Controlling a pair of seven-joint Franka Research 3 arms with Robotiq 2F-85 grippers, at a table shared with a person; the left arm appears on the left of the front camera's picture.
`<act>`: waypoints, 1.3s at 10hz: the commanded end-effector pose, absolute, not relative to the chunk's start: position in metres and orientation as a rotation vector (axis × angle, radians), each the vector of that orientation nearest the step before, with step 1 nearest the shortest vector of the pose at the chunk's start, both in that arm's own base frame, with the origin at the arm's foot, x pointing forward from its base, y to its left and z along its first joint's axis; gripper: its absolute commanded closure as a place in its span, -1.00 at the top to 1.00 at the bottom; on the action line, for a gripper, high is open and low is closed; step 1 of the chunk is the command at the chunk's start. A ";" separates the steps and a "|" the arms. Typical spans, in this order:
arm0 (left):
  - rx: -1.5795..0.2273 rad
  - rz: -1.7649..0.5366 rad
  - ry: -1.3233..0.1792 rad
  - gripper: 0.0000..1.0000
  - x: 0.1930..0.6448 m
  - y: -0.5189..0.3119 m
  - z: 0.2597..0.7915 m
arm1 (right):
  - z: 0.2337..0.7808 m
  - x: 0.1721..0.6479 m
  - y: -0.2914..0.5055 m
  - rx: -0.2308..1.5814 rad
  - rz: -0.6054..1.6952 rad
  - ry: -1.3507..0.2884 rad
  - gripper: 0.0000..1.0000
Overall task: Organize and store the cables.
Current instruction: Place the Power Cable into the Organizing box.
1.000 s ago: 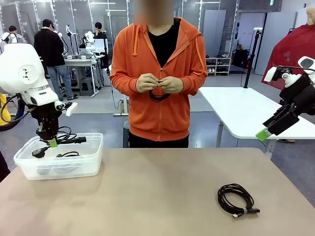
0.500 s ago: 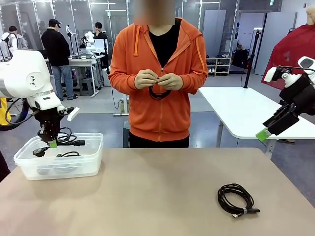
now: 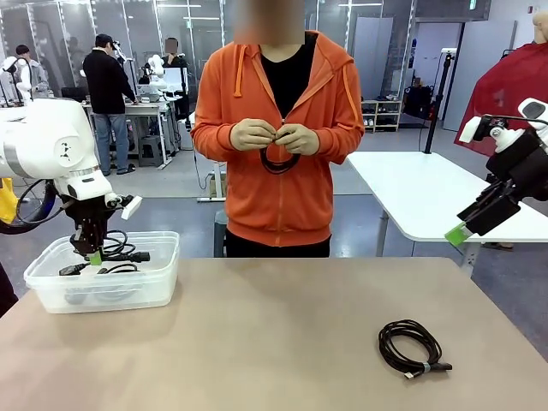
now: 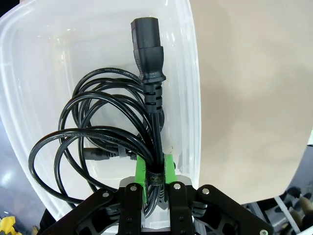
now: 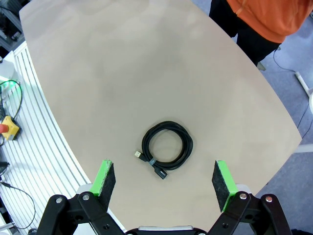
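Observation:
My left gripper [image 3: 96,256] is shut on a coiled black power cable [image 3: 120,254], which hangs into the clear plastic bin [image 3: 163,261] at the table's left. In the left wrist view its green pads [image 4: 140,169] pinch the cable [image 4: 98,122] at a wrapped section, and the plug end points away over the bin [image 4: 190,98]. A second coiled cable [image 3: 412,348] lies on the table at the right. My right gripper [image 3: 462,229] hangs open high above it; the cable [image 5: 167,146] lies far below my right gripper [image 5: 164,169]. The person's hands hold a third small coil [image 3: 279,163] at chest height.
The tan table [image 3: 274,325] stretches bare between the bin and the loose coil. The person in an orange hoodie [image 3: 278,120] stands at the far edge. A white table [image 3: 419,197] is behind on the right.
My left arm has shifted slightly right and down, lowering the held cable deeper into the bin. The right arm has stayed still. The person's hands keep working on their coil.

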State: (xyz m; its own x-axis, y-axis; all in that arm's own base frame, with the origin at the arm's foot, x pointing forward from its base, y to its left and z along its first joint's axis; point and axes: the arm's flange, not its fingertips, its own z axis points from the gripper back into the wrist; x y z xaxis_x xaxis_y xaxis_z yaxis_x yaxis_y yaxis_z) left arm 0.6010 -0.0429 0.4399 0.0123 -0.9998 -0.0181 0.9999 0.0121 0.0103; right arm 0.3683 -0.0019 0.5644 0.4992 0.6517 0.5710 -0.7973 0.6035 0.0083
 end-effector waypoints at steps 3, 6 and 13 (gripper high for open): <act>0.063 -1.497 0.042 -0.67 0.620 -0.042 0.426 | 0.566 0.370 -0.002 0.286 0.895 -0.562 1.00; 0.064 -1.440 0.059 -0.67 0.632 -0.030 0.407 | 0.566 0.370 -0.002 0.286 0.895 -0.562 1.00; 0.036 -1.350 0.050 0.26 0.642 -0.011 0.396 | 0.566 0.370 -0.002 0.286 0.895 -0.562 1.00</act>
State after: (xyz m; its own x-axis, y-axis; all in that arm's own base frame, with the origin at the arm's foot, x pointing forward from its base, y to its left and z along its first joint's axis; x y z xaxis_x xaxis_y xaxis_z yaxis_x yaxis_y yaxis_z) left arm 0.6382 -0.0096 0.3932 0.2008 -0.9775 -0.0652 0.9795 0.2016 -0.0050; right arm 0.3683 -0.0019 0.5644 0.4992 0.6517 0.5710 -0.7974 0.6034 0.0083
